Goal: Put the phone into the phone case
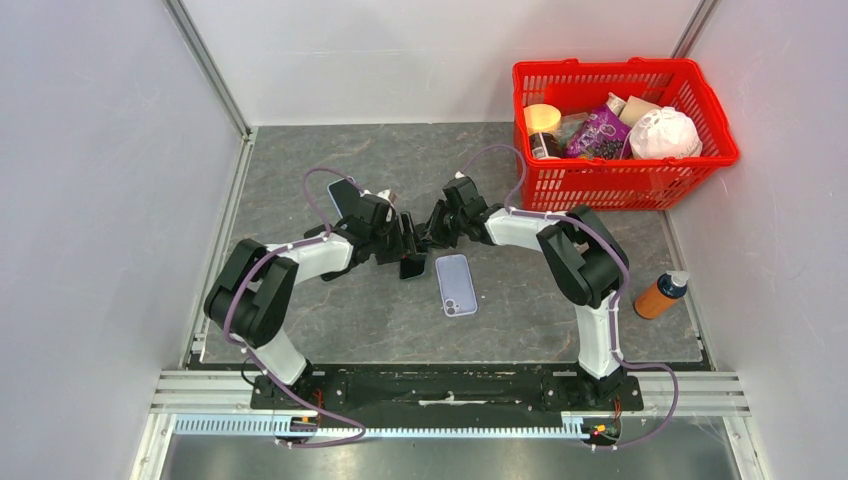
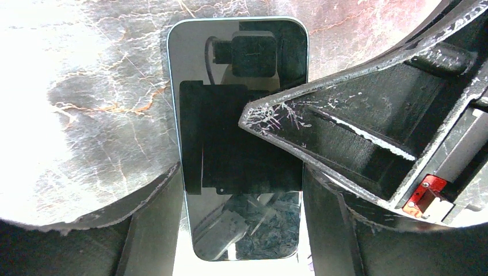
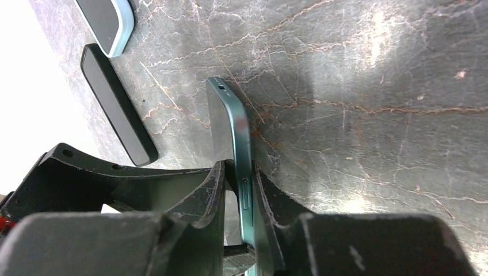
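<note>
A phone with a dark screen and a teal edge (image 1: 412, 266) is held between both grippers at the middle of the table. In the left wrist view the phone (image 2: 195, 57) lies between my left gripper's (image 2: 240, 172) fingers, which are shut on its long edges. One finger of the right gripper (image 2: 345, 132) crosses its screen. In the right wrist view the phone (image 3: 227, 115) shows edge-on, and my right gripper (image 3: 237, 169) is shut on its two faces. A lavender phone case (image 1: 456, 284) lies flat just right of and below the grippers.
A red basket (image 1: 625, 68) with several items stands at the back right. An orange bottle (image 1: 660, 295) stands at the right edge. A dark phone-shaped slab (image 1: 343, 195) lies behind the left arm. Two more flat slabs show in the right wrist view (image 3: 118, 103), (image 3: 106, 20).
</note>
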Controlling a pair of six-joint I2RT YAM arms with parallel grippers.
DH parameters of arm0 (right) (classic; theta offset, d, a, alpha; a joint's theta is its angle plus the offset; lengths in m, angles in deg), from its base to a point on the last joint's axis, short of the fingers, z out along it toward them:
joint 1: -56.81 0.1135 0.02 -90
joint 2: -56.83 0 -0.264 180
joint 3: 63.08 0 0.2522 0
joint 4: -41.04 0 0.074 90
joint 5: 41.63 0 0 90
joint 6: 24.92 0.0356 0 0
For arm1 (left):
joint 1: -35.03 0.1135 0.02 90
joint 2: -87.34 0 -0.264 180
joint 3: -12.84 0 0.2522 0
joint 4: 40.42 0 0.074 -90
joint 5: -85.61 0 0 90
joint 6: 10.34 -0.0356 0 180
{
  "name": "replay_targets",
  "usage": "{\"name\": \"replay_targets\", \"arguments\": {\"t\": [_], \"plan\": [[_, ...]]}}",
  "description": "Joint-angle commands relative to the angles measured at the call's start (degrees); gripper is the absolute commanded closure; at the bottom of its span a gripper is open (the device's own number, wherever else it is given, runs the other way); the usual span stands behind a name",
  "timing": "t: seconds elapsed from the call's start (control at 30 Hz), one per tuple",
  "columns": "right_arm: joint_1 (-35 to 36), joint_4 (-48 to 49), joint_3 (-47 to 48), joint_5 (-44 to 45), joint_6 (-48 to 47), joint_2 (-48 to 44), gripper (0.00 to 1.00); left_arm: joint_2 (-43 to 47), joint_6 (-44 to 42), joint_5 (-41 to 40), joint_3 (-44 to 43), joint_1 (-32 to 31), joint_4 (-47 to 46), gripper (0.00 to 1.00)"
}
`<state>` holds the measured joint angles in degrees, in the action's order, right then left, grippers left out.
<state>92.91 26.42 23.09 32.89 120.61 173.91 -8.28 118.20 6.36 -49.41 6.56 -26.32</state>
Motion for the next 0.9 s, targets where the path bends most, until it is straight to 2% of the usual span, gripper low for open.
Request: {"name": "replay_targets", "arguments": {"t": [0.0, 0.07, 0.23, 0.63, 0.87], "plan": [[1.79, 0.46, -0.94, -2.51, 2.85, 0.29, 1.0, 0.65, 1.46, 0.41, 0.94, -1.06, 2.57, 0.27], [1.77, 0.42, -0.78, -2.1, 2.77, -0.02, 1.0, 2.34, 1.44, 0.33, 1.26, -1.23, 3.38, 0.2], [1.76, 0.42, 0.27, -1.96, 2.71, 0.13, 1.0, 7.31, 1.18, -0.02, 2.92, -1.7, 4.85, 0.16], [1.73, -2.21, 5.11, -1.43, 0.99, 0.36, 1.0, 18.48, -0.2, -3.36, 6.77, -1.85, 9.68, 0.14], [0.67, -5.86, 6.19, 0.63, -1.69, -3.13, 1.0, 23.56, -0.84, -4.23, 7.26, -1.85, 12.53, 0.16]]}}
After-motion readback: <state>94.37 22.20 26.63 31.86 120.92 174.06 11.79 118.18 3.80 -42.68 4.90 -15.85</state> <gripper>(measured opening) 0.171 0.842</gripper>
